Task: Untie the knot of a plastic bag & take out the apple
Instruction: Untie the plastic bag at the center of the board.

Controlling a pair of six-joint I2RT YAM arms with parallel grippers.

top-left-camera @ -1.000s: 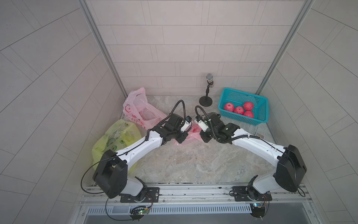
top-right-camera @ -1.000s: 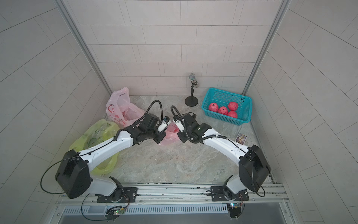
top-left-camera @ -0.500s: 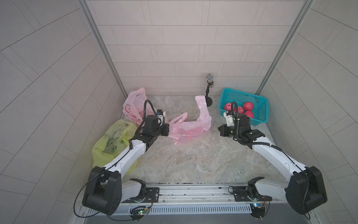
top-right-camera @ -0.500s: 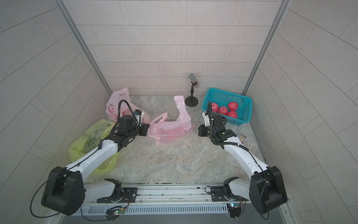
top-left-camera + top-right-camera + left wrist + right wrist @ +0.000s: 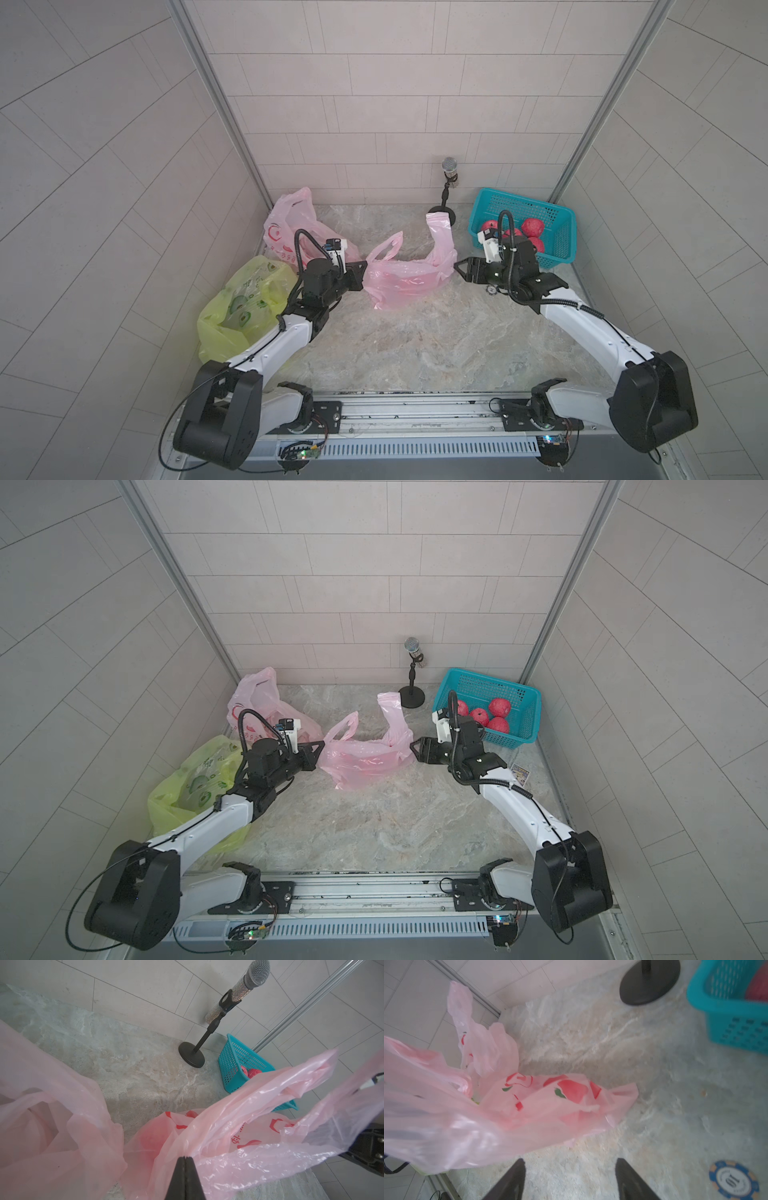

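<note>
The pink plastic bag lies in the middle of the stone floor, seen in both top views. Its two handles stand loose and apart, and no knot shows. My left gripper is shut on the bag's left edge; the left wrist view shows the film pinched at the closed tips. A red round shape, the apple, shows through the film inside the bag. My right gripper sits just right of the bag. It is open, and only bare floor lies between its fingertips.
A teal basket holding red apples stands at the back right, behind my right wrist. A microphone stand is at the back wall. Another pink bag and a yellow-green bag lie on the left. A poker chip lies near my right gripper.
Both grippers were together at the bag's middle and have pulled apart sideways. The bag has spread open with its handles free. My right gripper has let go and opened.
</note>
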